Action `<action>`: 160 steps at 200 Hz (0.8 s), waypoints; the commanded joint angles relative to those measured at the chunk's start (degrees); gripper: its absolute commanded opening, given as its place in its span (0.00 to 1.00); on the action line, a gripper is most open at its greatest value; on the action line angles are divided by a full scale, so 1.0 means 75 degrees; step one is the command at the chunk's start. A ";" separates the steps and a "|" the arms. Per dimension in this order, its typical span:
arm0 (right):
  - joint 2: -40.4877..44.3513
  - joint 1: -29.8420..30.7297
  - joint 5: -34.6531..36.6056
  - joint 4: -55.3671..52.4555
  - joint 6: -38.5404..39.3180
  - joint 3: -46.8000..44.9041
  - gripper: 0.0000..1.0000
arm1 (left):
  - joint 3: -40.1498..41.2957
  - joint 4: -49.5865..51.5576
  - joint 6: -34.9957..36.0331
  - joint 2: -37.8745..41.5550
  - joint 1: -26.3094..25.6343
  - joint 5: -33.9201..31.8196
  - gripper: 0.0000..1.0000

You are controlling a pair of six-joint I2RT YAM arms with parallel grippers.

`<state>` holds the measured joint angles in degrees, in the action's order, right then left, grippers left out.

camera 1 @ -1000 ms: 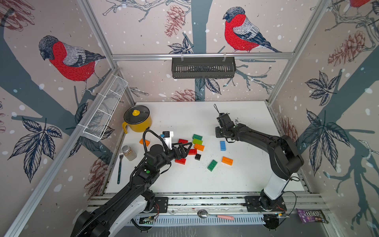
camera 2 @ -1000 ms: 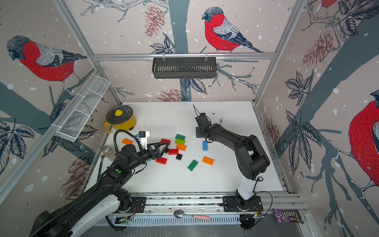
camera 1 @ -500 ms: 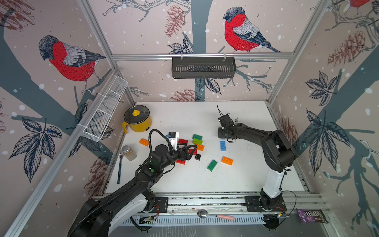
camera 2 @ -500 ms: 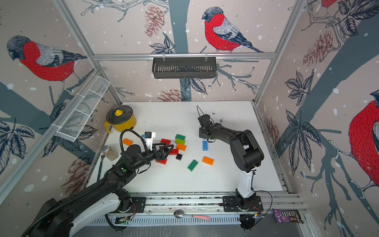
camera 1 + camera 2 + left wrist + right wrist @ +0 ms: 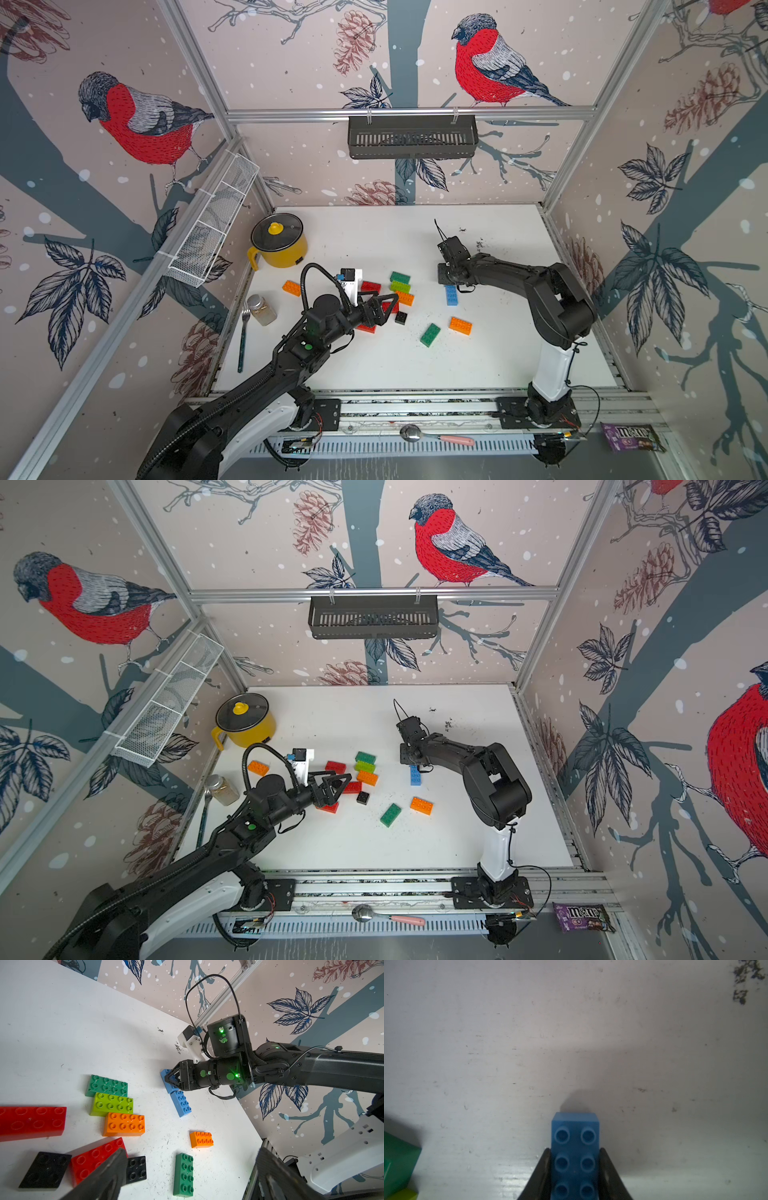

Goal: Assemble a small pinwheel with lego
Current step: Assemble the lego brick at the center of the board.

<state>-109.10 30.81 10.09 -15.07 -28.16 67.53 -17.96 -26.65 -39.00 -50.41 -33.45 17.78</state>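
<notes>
Jaws of the right gripper [image 5: 574, 1150] are pressed against the two long side walls of a blue brick [image 5: 575, 1126], which is pinched across its narrow width, low over the counter [image 5: 571, 1032]; whether it rests there cannot be told. Its long axis is carried straight out ahead of those jaws, studded face turned up, the free end pointing away from the wrist. What is judged to be a second blue brick [image 5: 181, 1103] is seen just beside them. Jaws of the left gripper [image 5: 382, 307] are spread wide and nothing is held; a red brick [image 5: 97, 1157] lies beneath them, with a smaller black square [image 5: 136, 1169] just beside it. Such bricks are judged light, rigid and slick-walled; a hold across the long sides, near mid-length, is advised so that twisting is avoided.
</notes>
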 commanded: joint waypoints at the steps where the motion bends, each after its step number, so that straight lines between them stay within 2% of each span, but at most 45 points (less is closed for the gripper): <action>1: 0.0002 0.0041 0.0275 -0.0229 0.0071 -0.0018 0.17 | 0.0017 -0.0370 -0.0032 0.0006 -0.0005 -0.0080 0.97; 85: -0.0067 0.0019 0.0308 -0.0252 0.0124 -0.0052 0.20 | 0.0016 -0.0348 -0.0075 -0.0028 -0.0005 -0.0110 0.97; 160: -0.0101 0.0017 0.0354 -0.0287 0.0112 -0.0089 0.32 | 0.0018 -0.0348 -0.0096 -0.0087 -0.0005 -0.0144 0.97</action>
<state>-109.36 30.94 11.97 -14.48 -28.08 67.16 -17.96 -26.63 -39.24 -51.05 -33.45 16.51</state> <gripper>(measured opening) 0.315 0.973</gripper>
